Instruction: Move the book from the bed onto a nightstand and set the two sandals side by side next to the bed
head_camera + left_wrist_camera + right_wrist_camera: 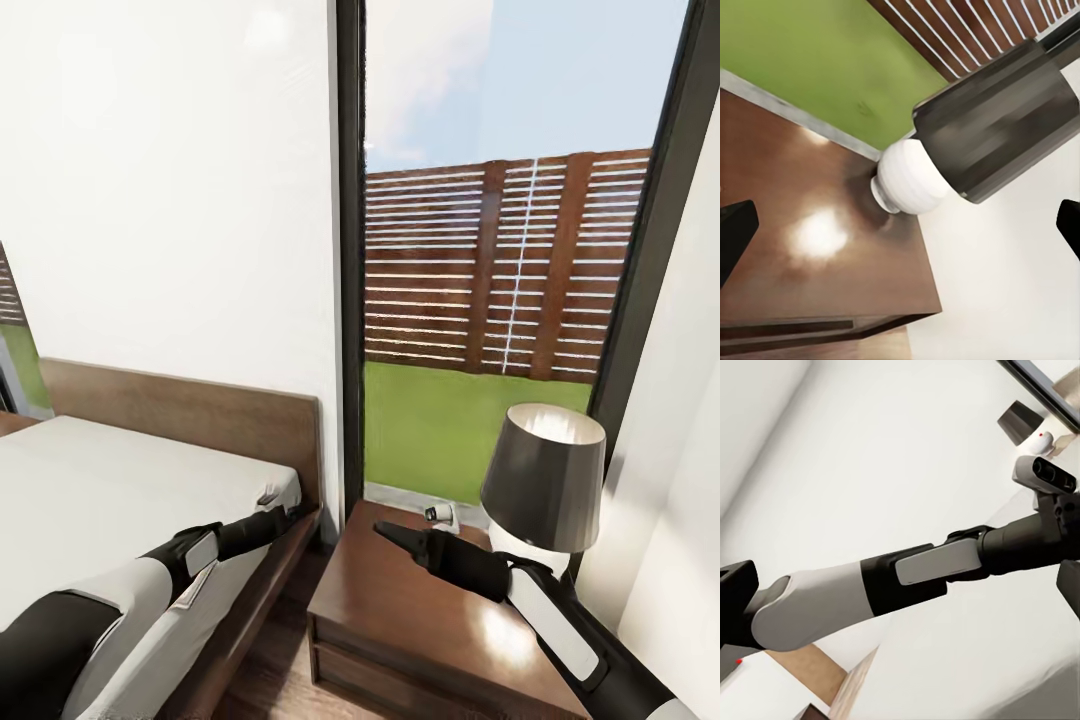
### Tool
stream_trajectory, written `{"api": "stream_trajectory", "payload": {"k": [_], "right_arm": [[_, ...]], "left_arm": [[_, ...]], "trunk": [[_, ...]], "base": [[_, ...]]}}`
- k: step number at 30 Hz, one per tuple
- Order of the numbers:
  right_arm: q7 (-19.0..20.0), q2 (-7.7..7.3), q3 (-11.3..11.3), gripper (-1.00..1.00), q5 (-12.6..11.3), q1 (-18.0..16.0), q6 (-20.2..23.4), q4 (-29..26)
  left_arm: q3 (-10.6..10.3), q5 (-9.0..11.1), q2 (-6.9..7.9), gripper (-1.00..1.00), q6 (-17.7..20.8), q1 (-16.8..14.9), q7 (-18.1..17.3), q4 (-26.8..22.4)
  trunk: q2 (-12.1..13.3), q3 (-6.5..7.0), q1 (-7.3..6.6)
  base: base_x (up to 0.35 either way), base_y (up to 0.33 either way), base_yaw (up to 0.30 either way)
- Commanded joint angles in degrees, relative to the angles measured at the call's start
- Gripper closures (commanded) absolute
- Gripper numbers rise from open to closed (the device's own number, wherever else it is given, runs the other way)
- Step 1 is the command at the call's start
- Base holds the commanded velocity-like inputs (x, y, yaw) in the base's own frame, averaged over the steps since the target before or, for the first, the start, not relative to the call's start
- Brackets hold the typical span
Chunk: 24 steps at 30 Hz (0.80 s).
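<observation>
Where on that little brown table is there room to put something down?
The glossy dark reddish-brown nightstand has bare top along its front and the side nearest the bed. It's crowded at the back corner, where the dark-shaded lamp with a white base stands and the right arm reaches over.

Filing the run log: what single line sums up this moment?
dark glossy wooden nightstand top: grey-shaded lamp | left tool at bed corner | right tool over nightstand

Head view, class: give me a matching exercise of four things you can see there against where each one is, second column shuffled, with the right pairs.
1. lamp
2. bed
3. fence
4. right gripper

A. outside, behind the lawn
B. at the picture's left, against the white wall
C. above the nightstand top
D. standing on the nightstand's far right corner

Pairs: 1-D, 2-B, 3-A, 4-C
</observation>
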Motion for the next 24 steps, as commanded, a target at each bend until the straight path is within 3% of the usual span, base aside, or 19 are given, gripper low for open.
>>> {"api": "stream_trajectory", "payload": {"k": [1,24], "right_arm": [[0.0,-0.03,0.1,-1.00,-0.7,-0.1,0.4,0.2],[0.2,0.07,0.1,-1.00,-0.9,-0.1,0.4,1.1]], "left_arm": [[-0.4,0.6,0.02,-1.00,0.5,0.0,-0.1,0.0],[-0.4,0.6,0.02,-1.00,0.5,0.0,-0.1,0.0]], "trunk": [[-0.5,-0.25,0.22],[-9.7,-4.38,5.27]], "base": [[0.000,0.000,0.000],[0.000,0.000,0.000]]}}
